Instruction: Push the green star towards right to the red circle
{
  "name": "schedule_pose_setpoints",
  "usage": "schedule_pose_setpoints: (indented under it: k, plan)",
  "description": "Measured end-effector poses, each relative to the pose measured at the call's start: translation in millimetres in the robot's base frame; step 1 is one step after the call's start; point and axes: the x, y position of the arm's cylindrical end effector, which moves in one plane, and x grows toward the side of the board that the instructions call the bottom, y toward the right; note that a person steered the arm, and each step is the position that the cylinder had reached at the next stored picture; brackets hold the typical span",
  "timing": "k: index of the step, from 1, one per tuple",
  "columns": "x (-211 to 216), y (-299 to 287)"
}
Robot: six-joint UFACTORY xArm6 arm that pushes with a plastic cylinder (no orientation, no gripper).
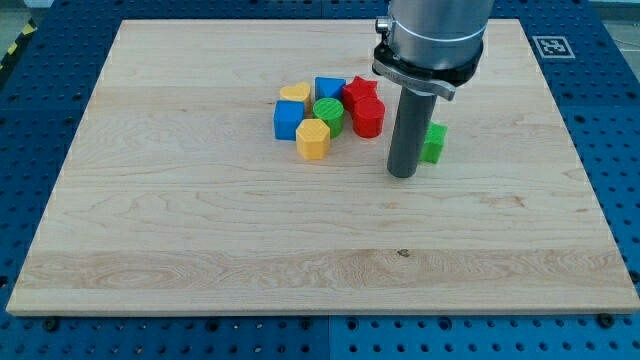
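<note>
The rod ends in my tip (pixel 402 174), which rests on the board (pixel 200 230) just left of the green star (pixel 433 142). There are no jaws here at all, only the bare rod, so nothing is being held.

The star sits apart from the cluster, on the view's right of it and partly hidden behind the rod; I think it touches the rod, but the overlap makes that hard to judge. The red circle (pixel 368 119) lies at the right edge of the cluster, with the red star (pixel 360 93) just behind it.

The tip sits between the star and the circle. Any push from this side would drive the star further right, away from the circle. Swinging round carelessly could clip the red circle or nudge the green block (pixel 328 113) beside it.
</note>
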Motion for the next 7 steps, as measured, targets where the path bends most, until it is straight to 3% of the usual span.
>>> schedule_pose_setpoints:
  k: [2, 3, 4, 5, 6, 7]
  plan:
    - [-15.1, 51.2]
    - [-14.4, 44.7]
    - [12.4, 0.8]
    - [-13.1, -16.1]
    - [-44.8, 21.1]
    - [-47.5, 23.1]
